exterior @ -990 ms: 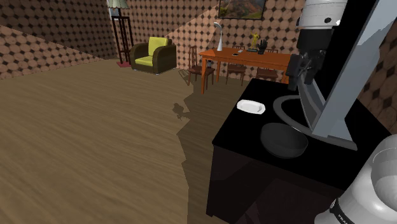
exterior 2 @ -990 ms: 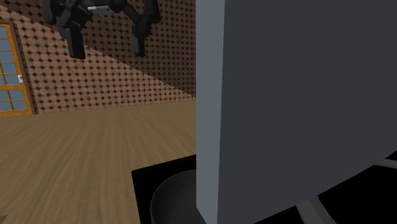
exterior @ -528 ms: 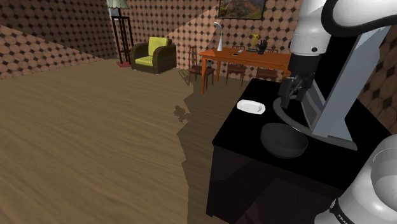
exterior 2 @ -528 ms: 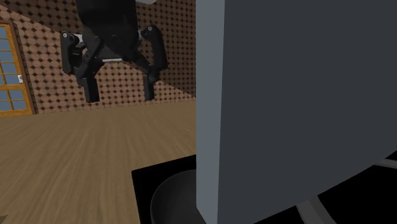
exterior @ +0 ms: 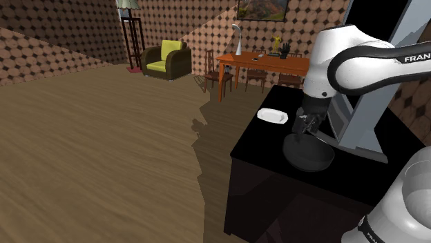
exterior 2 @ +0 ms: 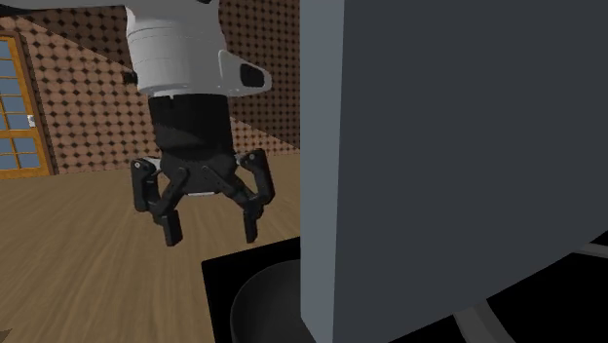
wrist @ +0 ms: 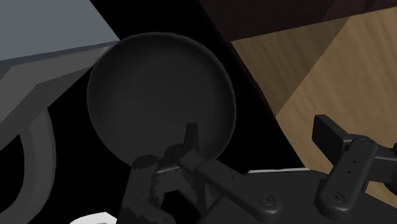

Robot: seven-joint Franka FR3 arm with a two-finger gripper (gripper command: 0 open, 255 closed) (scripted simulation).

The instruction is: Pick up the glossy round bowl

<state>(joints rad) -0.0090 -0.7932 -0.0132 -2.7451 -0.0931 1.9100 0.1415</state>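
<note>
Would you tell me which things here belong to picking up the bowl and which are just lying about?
For the job: bowl; gripper, jaws open.
Lying about: white dish; grey panel; armchair; dining table.

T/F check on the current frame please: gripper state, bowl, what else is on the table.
1. The gripper is open. True.
2. The bowl is clasped in the gripper. False: it sits on the black table, and the gripper hangs above it, not gripping it.
3. The bowl is white. False: it is dark grey, nearly black.
4. A white dish lies on the table, apart from the bowl. True.
</note>
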